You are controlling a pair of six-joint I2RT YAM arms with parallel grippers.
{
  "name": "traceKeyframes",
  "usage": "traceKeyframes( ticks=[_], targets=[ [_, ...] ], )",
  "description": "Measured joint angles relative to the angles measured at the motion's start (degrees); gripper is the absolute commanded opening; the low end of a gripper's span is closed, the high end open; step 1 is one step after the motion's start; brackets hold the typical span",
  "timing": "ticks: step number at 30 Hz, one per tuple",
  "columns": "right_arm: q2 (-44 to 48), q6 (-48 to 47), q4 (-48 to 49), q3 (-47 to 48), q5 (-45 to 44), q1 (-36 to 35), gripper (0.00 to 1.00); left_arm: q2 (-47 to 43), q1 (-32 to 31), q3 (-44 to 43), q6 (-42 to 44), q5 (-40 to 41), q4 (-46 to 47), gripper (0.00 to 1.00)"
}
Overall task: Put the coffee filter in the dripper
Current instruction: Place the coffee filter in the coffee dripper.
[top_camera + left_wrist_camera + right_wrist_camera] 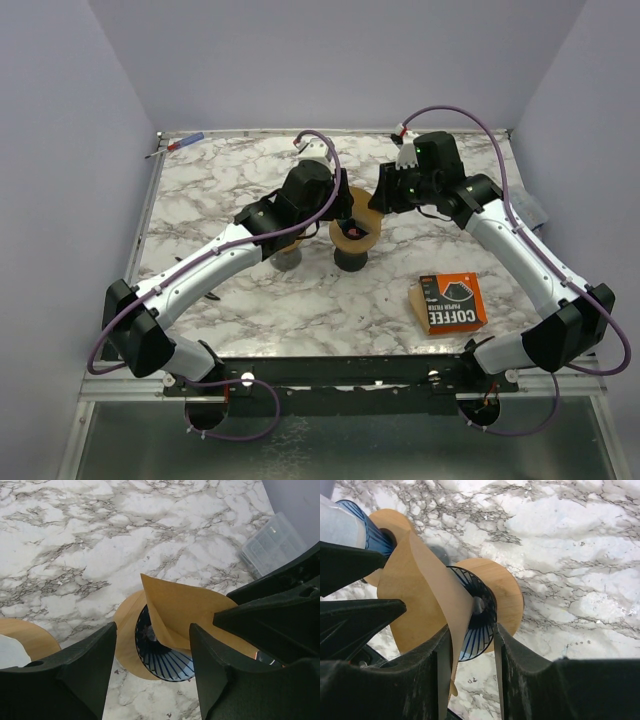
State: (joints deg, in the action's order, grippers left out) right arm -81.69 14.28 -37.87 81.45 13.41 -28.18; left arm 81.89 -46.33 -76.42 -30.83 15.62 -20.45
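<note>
1. The filter (180, 615), a flattened tan paper cone, stands on edge over the dripper (165, 662) at the middle of the bench (300, 310), not seated.
2. The dripper's mouth lies just below both hands.
3. Right hand (470, 630): half open, with the filter's edge between its fingers; I cannot tell whether it grips.
4. Left hand (152, 630): jaws apart, straddling the filter.
5. The dripper is a ribbed blue cone with a smooth wooden collar.

The white-and-black left arm (215, 262) and right arm (520, 250) stretch inward, wrists close together. The left black two-finger claw (152, 630) hangs with its fingers apart. The right black two-finger claw (470, 630) is half open around the edge of a brown paper filter (405, 590).
</note>
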Motion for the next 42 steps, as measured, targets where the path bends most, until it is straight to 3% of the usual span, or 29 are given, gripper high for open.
traceKeyframes(
  ticks=[4, 25, 42],
  targets=[
    [0.0, -0.2, -0.2, 0.0, -1.4, 0.0, 0.4, 0.1, -0.2, 0.0, 1.0, -0.6, -0.3, 0.54],
    [0.4, -0.2, -1.5, -1.0, -4.6, 0.0, 0.4, 1.6, -0.3, -2.6, 5.4, 0.7, -7.5, 0.56],
    [0.8, -0.2, -2.4, -1.0, -6.8, 0.0, 0.4, 3.3, -0.3, -4.2, 9.8, 4.7, -9.7, 0.51]
  ],
)
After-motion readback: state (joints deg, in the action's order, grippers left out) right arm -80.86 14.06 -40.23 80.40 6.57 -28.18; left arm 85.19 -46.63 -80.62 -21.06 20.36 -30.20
